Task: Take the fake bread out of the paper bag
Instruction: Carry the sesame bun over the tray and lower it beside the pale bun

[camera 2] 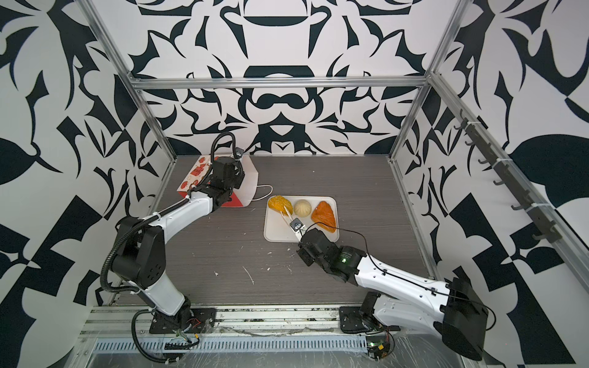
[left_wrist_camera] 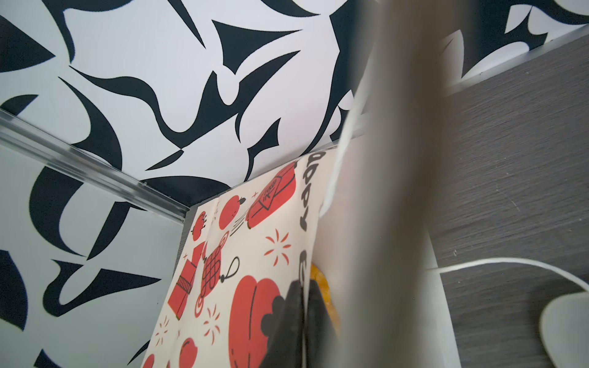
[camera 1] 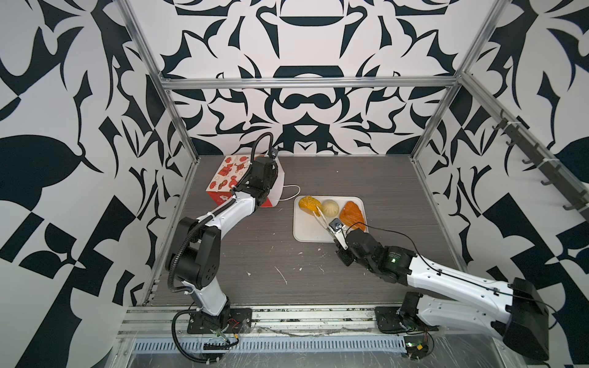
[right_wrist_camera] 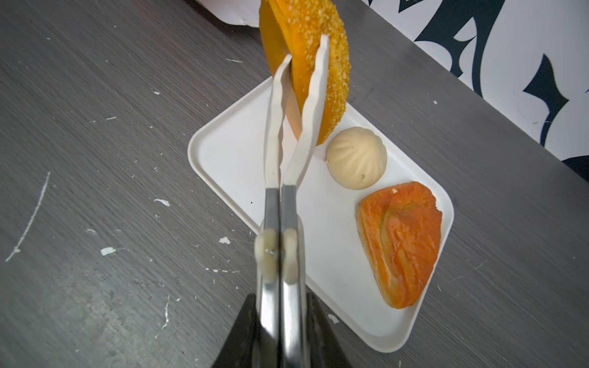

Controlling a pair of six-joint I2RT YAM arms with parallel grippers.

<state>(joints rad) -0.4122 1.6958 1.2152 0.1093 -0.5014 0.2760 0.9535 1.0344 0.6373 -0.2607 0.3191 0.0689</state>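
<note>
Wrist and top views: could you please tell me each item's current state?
paper bag: lying down, mouth held open
left gripper: shut on the paper bag's wall
right gripper: shut on the tongs
crumbed yellow bread: clamped on edge in the tongs
cream bun: resting on the tray
orange flaky bread: flat on the tray
yellow bread in bag: partly visible inside

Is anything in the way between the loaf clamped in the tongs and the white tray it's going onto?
Nothing visible does. The tongs hold the loaf on edge over the bare end of the tray; the bun and the flaky piece lie beside it, not under it.
</note>
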